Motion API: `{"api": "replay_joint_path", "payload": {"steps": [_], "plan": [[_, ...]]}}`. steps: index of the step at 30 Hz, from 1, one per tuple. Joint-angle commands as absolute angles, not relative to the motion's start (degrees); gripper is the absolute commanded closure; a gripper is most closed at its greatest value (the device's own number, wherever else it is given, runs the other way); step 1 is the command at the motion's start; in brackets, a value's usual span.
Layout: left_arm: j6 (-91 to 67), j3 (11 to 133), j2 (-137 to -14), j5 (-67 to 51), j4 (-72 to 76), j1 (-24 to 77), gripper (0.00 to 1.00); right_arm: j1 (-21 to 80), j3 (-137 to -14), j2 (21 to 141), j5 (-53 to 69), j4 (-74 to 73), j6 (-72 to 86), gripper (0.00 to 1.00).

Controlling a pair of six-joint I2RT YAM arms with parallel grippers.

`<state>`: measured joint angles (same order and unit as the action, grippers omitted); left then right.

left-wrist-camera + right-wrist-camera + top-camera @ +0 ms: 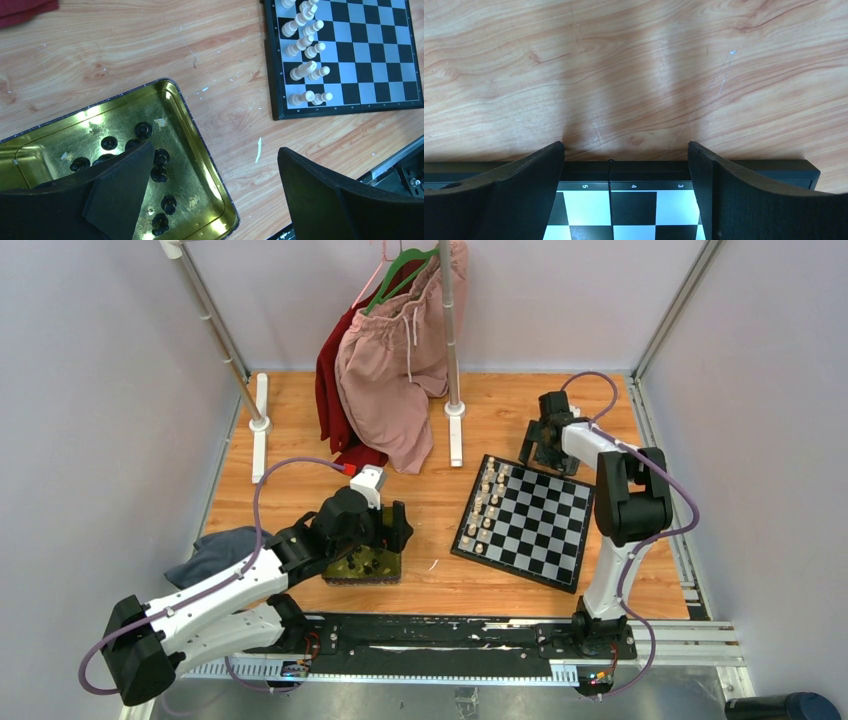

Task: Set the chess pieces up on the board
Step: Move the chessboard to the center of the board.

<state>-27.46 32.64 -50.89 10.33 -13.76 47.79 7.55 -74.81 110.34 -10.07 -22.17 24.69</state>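
In the shiny yellow-green tray (125, 112), near the table's (440, 520) front edge, lie the black chess pieces (143, 130): tiny, glossy, round-topped figures, each far smaller than one of my fingers. I count nine in my left wrist view. They are scattered loosely, most seen from above, and more may be hidden under my finger. There is one tray and one board (540, 530), well apart on the wood, with the board to the right of the tray. The board is flat, checked in black and light grey, with a thin dark border. Cream-white pieces (302, 70) stand on it in two rows along the edge nearest the tray; they are too small for me to count surely.

My left gripper (216, 148) hangs over the tray with its jaws as wide as they go, holding nothing. One of its fingers (120, 190) sits above the black pieces and covers some of them, while the other is over bare wood on the board side. I cannot tell if it touches any piece.

My right gripper (625, 145) is also spread wide and empty, above the board's far edge. The border squares marked 5, 4 and 3 lie between its fingers.
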Motion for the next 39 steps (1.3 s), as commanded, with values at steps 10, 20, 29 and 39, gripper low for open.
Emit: {"api": "replay_joint_path", "payload": {"steps": [10, 20, 29, 39], "plan": [[-27.77, 31.81, -51.72, 8.88, -11.74, 47.55, 0.00, 12.29, -70.40, 107.01, -9.48, -26.65, 27.01, 0.03], [-26.99, 33.00, -54.35, 8.44, -10.64, 47.55, 0.00, 10.04, -80.39, 105.08, -13.72, -31.28, 21.94, 0.03], [-25.31, 36.14, -60.18, 8.05, -9.03, 47.55, 0.00, 3.51, -70.41, 94.14, -16.87, -35.07, 23.69, 0.03], [-25.13, 38.88, -67.02, 5.60, -5.46, 47.55, 0.00, 0.54, -51.40, 77.46, -18.33, -34.79, 30.28, 0.20]]}}
